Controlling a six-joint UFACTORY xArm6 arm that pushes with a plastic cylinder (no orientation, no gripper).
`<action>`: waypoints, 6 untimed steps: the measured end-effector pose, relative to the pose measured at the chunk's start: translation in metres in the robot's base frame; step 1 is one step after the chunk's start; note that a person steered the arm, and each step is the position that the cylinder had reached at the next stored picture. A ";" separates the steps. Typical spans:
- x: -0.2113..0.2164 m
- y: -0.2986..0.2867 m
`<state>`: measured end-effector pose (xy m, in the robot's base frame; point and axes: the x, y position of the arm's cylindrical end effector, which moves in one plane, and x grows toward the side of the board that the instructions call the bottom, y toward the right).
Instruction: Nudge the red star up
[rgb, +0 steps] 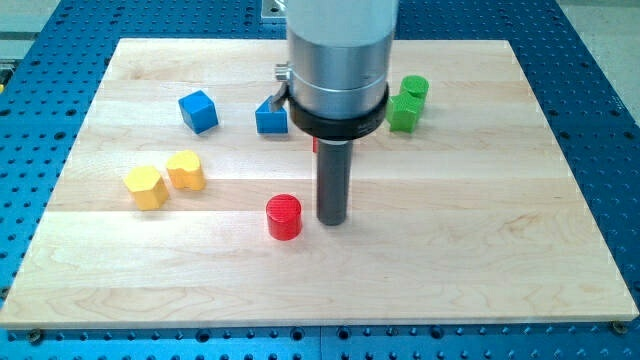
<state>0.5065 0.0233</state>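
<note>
My tip (332, 221) rests on the wooden board (480, 230), just to the right of a red cylinder (284, 217) and close to it. A small sliver of a red block (316, 145) shows behind the rod, above the tip; its shape cannot be made out because the arm hides most of it. The tip is below that red sliver in the view.
A blue cube (198, 111) and a blue block (270, 117), partly hidden by the arm, lie at upper left. Two green blocks (404, 112) (415, 88) sit at upper right of the arm. Two yellow blocks (146, 187) (186, 170) lie at left.
</note>
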 end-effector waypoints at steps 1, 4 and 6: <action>-0.021 0.008; -0.067 -0.025; -0.096 -0.024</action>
